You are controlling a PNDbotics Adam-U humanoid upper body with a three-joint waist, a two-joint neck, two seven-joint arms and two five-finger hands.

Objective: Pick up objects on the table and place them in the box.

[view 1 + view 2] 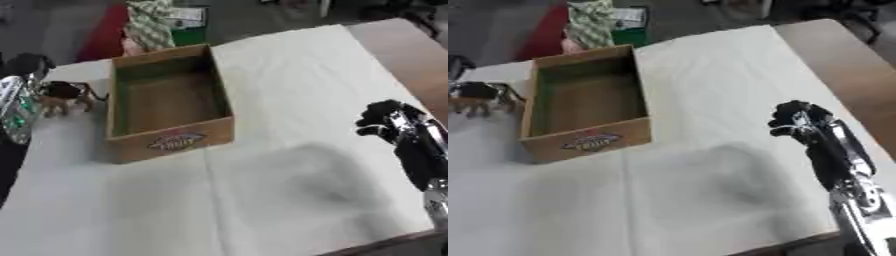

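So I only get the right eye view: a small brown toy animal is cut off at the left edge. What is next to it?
Observer: In the left eye view the robot's silver and green left arm stands just left of the small brown toy animal.
Operator: Is the toy whole there?
Observer: No, only part of it shows, left of the open brown cardboard box.
Operator: And the hand?
Observer: The black left hand shows above the toy; touching or not, I cannot tell.
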